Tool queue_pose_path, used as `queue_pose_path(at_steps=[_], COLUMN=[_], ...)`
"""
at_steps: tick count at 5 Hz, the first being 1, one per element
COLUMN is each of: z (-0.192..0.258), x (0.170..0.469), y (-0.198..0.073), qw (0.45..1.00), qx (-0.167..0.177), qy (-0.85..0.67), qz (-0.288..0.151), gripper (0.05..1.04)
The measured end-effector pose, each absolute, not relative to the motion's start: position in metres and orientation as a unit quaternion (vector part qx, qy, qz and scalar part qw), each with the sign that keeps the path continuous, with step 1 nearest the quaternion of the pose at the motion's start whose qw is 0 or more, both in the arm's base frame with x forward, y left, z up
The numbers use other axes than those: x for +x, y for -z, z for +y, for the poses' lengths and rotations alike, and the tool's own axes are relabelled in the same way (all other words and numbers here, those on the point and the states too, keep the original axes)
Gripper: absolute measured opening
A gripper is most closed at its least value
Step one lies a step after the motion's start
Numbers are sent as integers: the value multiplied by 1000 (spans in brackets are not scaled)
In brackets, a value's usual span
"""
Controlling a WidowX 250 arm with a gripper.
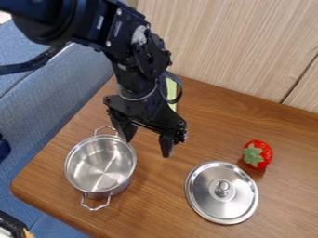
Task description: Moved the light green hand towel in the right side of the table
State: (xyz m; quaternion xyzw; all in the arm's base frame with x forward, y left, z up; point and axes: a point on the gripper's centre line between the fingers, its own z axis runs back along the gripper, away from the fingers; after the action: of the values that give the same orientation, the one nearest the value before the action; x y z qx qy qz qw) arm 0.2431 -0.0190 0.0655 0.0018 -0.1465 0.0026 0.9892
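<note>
Where the blue fabric seat (49, 100) ends, the wooden table (186, 216) begins, with 1 steel pot (101, 160) on it, its 2 loop handles out. Just right of the pot hangs the gripper (147, 138), its 2 jaws apart. The light green towel (171, 88) is partly hidden behind the arm, near the back of the table. Farther right, 1 steel lid (211, 201) lies knob up, and 1 red strawberry (264, 151) sits just behind it.

Probably a lab: a black jointed robot arm (146, 51) over a brown wood-grain table (292, 153), pale wood-grain panelling (229, 46) upper right, blue woven fabric (37, 116) at left.
</note>
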Motion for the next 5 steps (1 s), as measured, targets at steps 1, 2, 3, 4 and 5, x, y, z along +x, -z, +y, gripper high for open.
queue_pose_path(at_steps=[1, 2, 3, 4, 5], z=[-19, -17, -2, 13, 33], x=[242, 260, 288, 323, 353], y=[-61, -56, -52, -52, -49], qw=[990, 991, 990, 986, 980], qx=[2, 13, 21, 20, 16], qy=[-6, -24, -66, -107, -154], qz=[-137, -130, -125, -129, -127], gripper=[1001, 1001, 1001, 1001, 1001])
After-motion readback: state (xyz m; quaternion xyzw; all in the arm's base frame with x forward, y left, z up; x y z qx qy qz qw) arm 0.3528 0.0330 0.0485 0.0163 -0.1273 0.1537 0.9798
